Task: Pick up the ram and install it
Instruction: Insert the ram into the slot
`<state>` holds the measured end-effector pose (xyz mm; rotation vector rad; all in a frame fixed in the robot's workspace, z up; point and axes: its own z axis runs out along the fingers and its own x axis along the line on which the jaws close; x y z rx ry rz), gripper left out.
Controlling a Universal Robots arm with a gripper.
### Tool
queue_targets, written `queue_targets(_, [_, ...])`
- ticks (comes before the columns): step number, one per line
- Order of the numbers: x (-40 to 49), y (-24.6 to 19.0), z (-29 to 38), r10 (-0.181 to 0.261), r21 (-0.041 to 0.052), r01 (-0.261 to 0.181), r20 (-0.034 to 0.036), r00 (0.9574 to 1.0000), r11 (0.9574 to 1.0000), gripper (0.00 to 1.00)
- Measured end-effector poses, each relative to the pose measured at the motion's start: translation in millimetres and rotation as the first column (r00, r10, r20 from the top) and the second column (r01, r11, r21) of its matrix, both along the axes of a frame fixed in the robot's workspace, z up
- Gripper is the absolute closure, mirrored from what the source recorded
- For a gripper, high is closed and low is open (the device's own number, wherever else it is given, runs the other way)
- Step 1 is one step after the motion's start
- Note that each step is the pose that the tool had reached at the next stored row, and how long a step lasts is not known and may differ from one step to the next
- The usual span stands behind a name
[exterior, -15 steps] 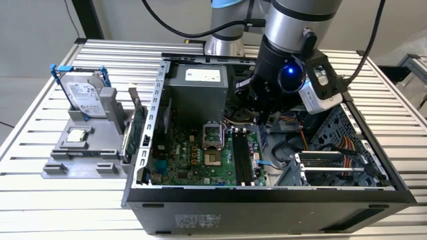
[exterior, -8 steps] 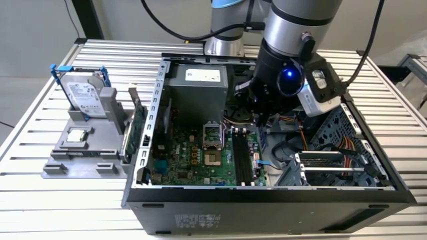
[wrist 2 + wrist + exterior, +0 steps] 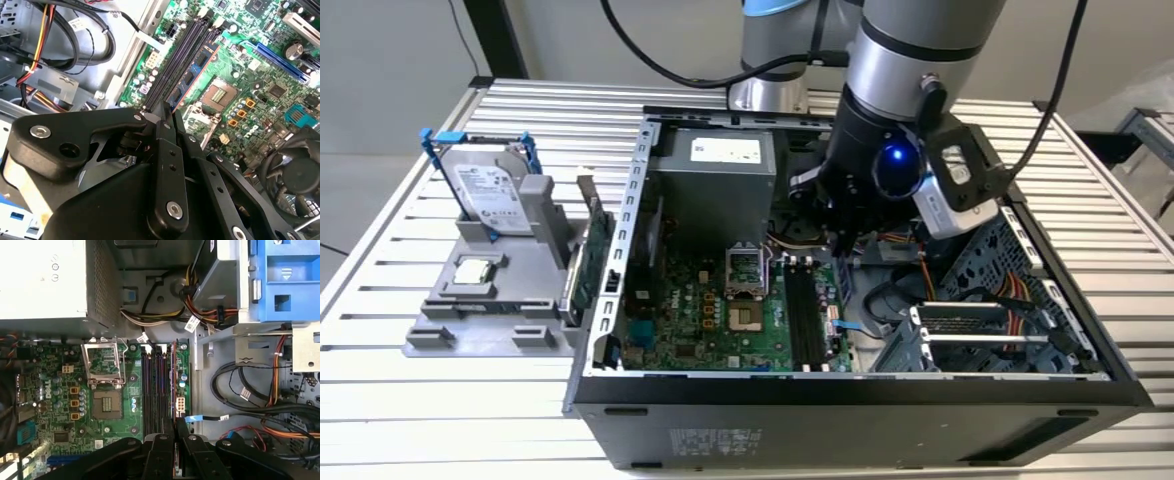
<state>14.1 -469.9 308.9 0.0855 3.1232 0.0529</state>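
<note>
In the exterior view, a grey rack (image 3: 480, 315) sits towards the exterior view's left on the slatted metal counter (image 3: 427, 420). A silver hard drive (image 3: 490, 190) with blue rails stands upright in it, 1 small square chip (image 3: 475, 270) lies flat in front of the drive, and a green card (image 3: 591, 262) with a metal bracket stands on edge at the rack's side nearest the computer. Just beside the rack is the open computer case (image 3: 854, 400), lying on its side. Inside it are the grey power supply (image 3: 711, 165) at the far end, the green motherboard (image 3: 700, 315) in front of that, and the bare processor socket (image 3: 744, 290) with its frame flipped up. The arm (image 3: 907, 60) comes down into the middle of the case, its black head low over the memory slots (image 3: 807, 320) (the long dark strips beside the socket). In both wrist views the ram (image 3: 192, 75) (image 3: 174, 377) is on edge in the air above the board, parallel to the slots, and its near end passes between the 2 black fingers (image 3: 166, 131) (image 3: 189, 442). The jaws are closed narrowly on that end, gripping the ram. Farther towards the exterior view's right, bundled cables (image 3: 947, 290) lead to the metal drive cage (image 3: 1041, 300) against the case wall.
</note>
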Motion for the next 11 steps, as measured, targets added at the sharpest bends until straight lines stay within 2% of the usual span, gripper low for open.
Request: queue_targets(11, [0.4,-0.2,-8.7,0.016,-0.0019,-0.016,0.0,0.9999,0.9999,1.0])
